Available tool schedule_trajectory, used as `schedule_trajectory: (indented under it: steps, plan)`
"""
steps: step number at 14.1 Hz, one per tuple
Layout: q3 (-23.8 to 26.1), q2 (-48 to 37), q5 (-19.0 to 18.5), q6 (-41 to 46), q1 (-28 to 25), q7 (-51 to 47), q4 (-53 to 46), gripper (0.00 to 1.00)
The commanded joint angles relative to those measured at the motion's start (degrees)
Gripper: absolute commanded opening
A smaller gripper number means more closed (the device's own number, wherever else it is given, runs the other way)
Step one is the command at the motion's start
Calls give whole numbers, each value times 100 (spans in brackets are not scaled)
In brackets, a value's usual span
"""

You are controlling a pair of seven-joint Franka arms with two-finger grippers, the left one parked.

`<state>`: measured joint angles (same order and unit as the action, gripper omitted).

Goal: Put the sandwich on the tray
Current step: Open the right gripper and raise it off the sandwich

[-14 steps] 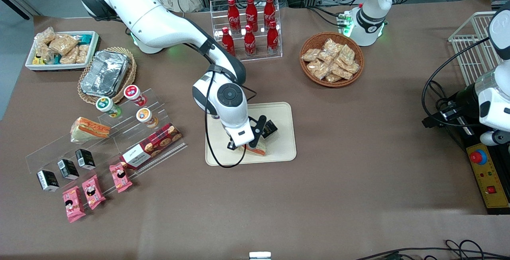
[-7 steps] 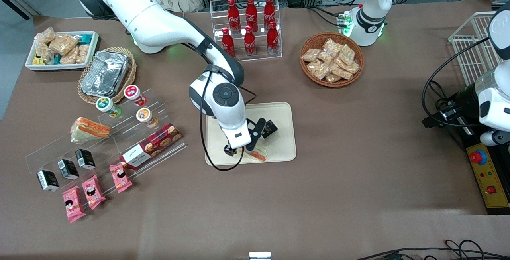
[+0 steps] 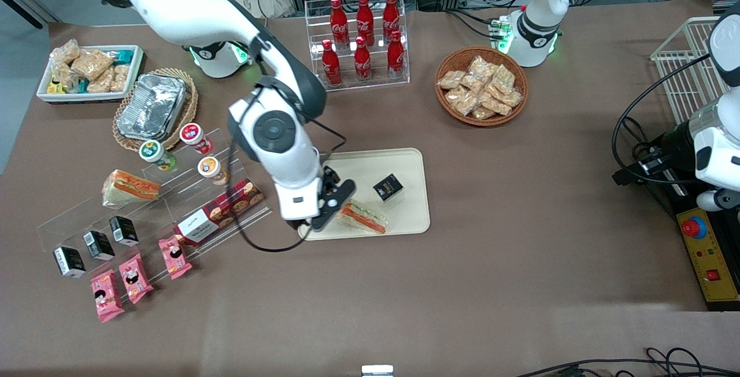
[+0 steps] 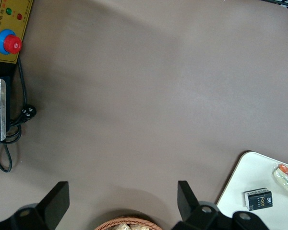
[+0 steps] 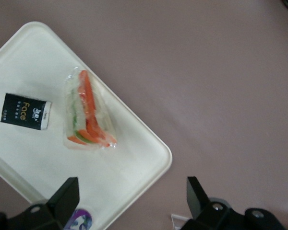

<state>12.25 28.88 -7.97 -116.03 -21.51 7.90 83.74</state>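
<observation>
The sandwich (image 3: 363, 217) lies wrapped on the tray (image 3: 411, 215), near the tray edge closest to the front camera, with nothing gripping it. A small black box (image 3: 388, 186) sits on the same tray, just beside the sandwich and a little farther from the camera. The gripper (image 5: 132, 203) hangs released above the tray's corner toward the working arm's end, its two fingers (image 5: 65, 196) spread wide apart with nothing between them; from the front its tips are hidden under the wrist.

The tray rests on a brown table (image 3: 404, 296) with faint creases, backed by cables and metal framing.

Toward the working arm's end stand a clear stepped rack (image 3: 173, 203) carrying a second sandwich (image 3: 130, 187), three lidded cups (image 3: 193, 151), a red biscuit pack (image 3: 219, 210) and three black boxes (image 3: 98, 244). Three pink packets (image 3: 136, 276) lie on the lowest step of the rack. A foil container (image 3: 151, 106) sits in a wicker basket (image 3: 191, 102), and near it a white bin (image 3: 136, 67) holds snack bags, too jumbled to count.

Six red bottles (image 3: 363, 33) stand in a clear holder (image 3: 404, 73). A round basket (image 3: 520, 76) of snack bags sits toward the parked arm's end, as do a white wire basket (image 3: 679, 59), cut off by the frame edge, and a yellow control box (image 3: 708, 261) with a red button.
</observation>
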Motion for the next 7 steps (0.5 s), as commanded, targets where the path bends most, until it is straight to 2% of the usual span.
schedule_trajectory:
  steps: [1, 5, 7]
  plan:
    - [5, -409, 112, 387, 94, -630, 90, 99]
    - [-310, -751, 120, 703, 112, -1095, 90, 99]
    - [-626, -988, 181, 905, 112, -1377, 90, 99]
